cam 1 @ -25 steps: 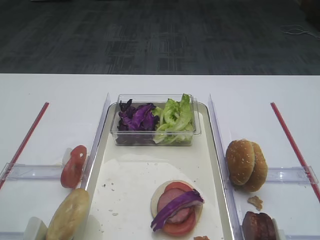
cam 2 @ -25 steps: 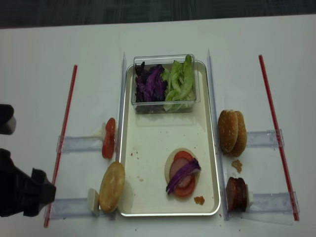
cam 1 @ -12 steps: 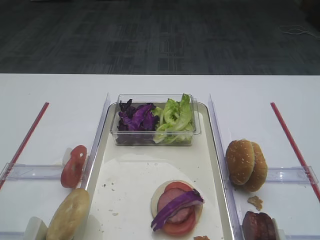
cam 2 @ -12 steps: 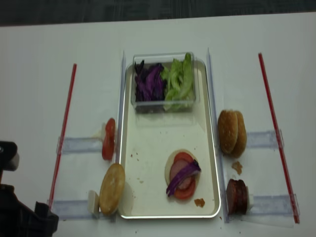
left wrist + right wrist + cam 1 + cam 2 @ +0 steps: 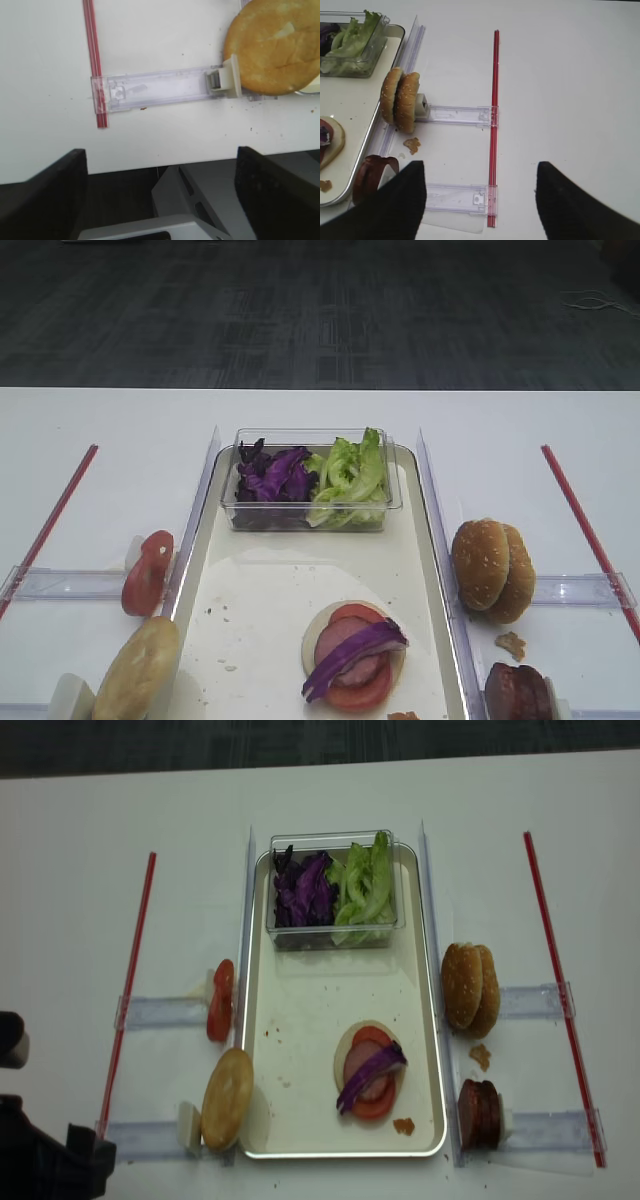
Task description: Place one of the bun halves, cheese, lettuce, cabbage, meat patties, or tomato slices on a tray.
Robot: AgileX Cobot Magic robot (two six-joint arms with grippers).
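- On my screens, the cream tray [image 5: 425, 1050] lies lengthwise at the middle of the white table [image 5: 100, 420], its floor speckled with crumbs; a low stack [image 5: 370, 1072] already sits on it: a pale plain bun half underneath, tomato and a pinkish slice above, a purple cabbage strip [image 5: 355, 652] draped across the top.
- A clear tub [image 5: 310, 520] at the tray's far end keeps the loose purple shreds and frilly lettuce [image 5: 350, 478] together, purple left, green right.
- The spare parts stand on edge in clear holders flanking the tray, I judge so that jaws can pinch them: tomato slices [image 5: 220, 1000] and a plain bun [image 5: 272, 47] on the left, two seeded buns [image 5: 400, 100] and dark patties [image 5: 480, 1113] on the right.
- My left gripper [image 5: 160, 197] hangs over the table's near left part, fingers [image 5: 42, 200] spread wide and holding nothing, the plain bun just ahead of it.
- My right gripper [image 5: 480, 205] hovers over bare table near the patties, fingers [image 5: 395, 205] well apart, empty.
- Red strips [image 5: 130, 990] mark each side's outer bound.
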